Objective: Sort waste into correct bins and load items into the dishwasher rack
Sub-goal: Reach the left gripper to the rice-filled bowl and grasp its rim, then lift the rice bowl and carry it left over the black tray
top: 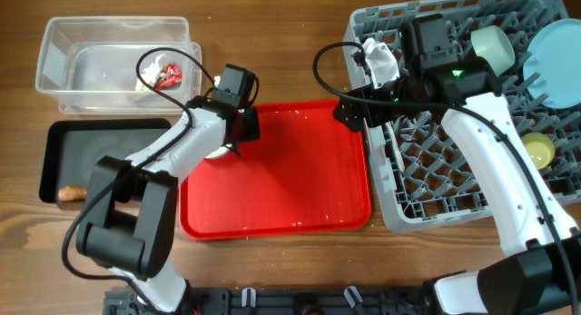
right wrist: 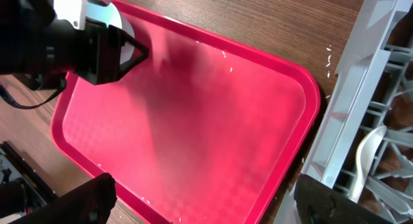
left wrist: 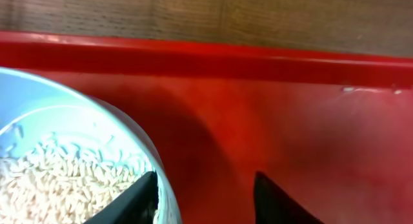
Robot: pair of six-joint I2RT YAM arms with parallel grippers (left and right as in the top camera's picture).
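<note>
A light blue bowl [left wrist: 58, 133] holding white rice-like crumbs [left wrist: 45, 185] sits at the left edge of the red tray [top: 290, 170]. My left gripper [left wrist: 206, 201] is open and straddles the bowl's rim, one finger inside and one outside; in the overhead view the left gripper [top: 232, 144] hides most of the bowl. My right gripper [right wrist: 210, 204] is open and empty above the tray's right edge, beside the grey rack [top: 427, 206]. The red-and-white wrapper [top: 162, 75] lies in the clear tub [top: 64, 43]. The brown stick [top: 71, 193] lies in the black tray [top: 109, 142].
The rack holds a mint-green bowl [top: 495, 44], a pale blue plate [top: 558, 56], a yellow cup [top: 537, 150] and a white spoon [right wrist: 366, 153]. A few loose rice grains lie along the red tray's edges [right wrist: 222, 55].
</note>
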